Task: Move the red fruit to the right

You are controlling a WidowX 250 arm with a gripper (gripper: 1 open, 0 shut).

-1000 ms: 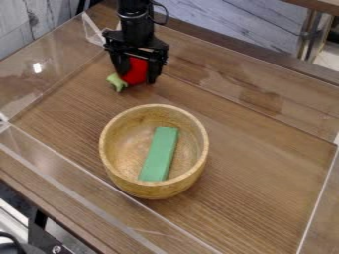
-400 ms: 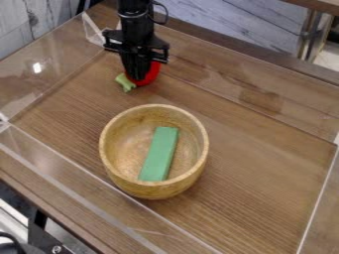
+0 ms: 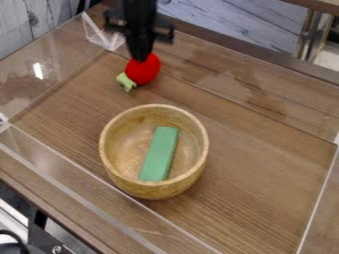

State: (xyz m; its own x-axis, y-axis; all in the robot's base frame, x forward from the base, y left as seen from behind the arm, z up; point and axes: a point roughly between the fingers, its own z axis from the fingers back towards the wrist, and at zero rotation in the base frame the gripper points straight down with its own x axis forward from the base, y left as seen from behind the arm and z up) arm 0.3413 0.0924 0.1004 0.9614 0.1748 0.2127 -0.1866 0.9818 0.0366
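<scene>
Even, soft daylight over my table (image 3: 265, 129); glare streaks the clear wall (image 3: 38, 71) at left, my gripper (image 3: 139, 52) blurred.

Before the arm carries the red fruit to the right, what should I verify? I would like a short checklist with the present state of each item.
1. The hand is shut on the red fruit: not yet.
2. The fruit is lifted clear of the table: not yet; its green stem lies on the wood.
3. Right of the fruit, as the picture shows it, only bare wood: ok.
4. The wooden bowl with the green block lies out of that path, nearer the camera: ok.
5. The grip is firm enough to carry: not yet; the fruit is not in the hand.
</scene>
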